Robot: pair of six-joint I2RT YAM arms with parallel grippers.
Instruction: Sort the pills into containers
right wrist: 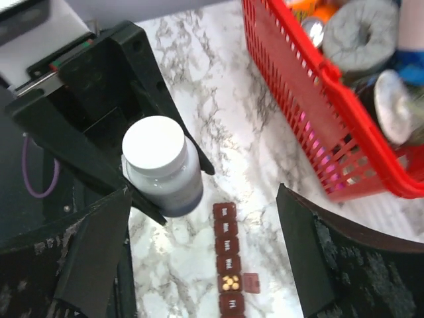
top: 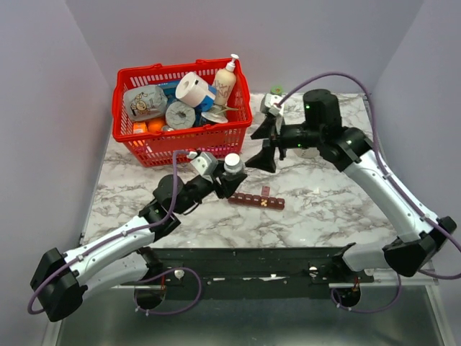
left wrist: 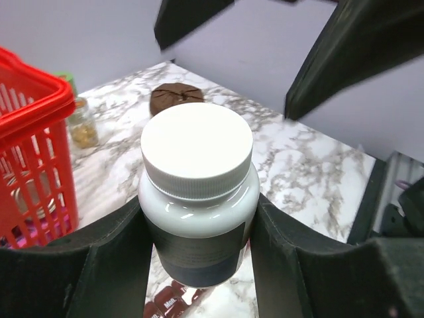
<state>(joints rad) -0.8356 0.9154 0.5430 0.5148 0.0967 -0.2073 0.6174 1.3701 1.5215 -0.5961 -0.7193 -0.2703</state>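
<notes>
Left gripper point(top: 229, 178): clenched on a white-capped pill bottle point(top: 233, 164), held upright near the left end of the containers.
Right gripper point(top: 262, 145): released, jaws spread wide, hanging over the surface just right of the basket.
Containers point(top: 257, 200): dark red-brown strip lying flat on the marbled surface point(top: 324, 205), in front of the basket.
Pills point(right wrist: 229, 283): small yellow ones in one open compartment, its lid flipped out sideways.
Basket point(top: 180, 144): red, at the back left, full of household goods.
</notes>
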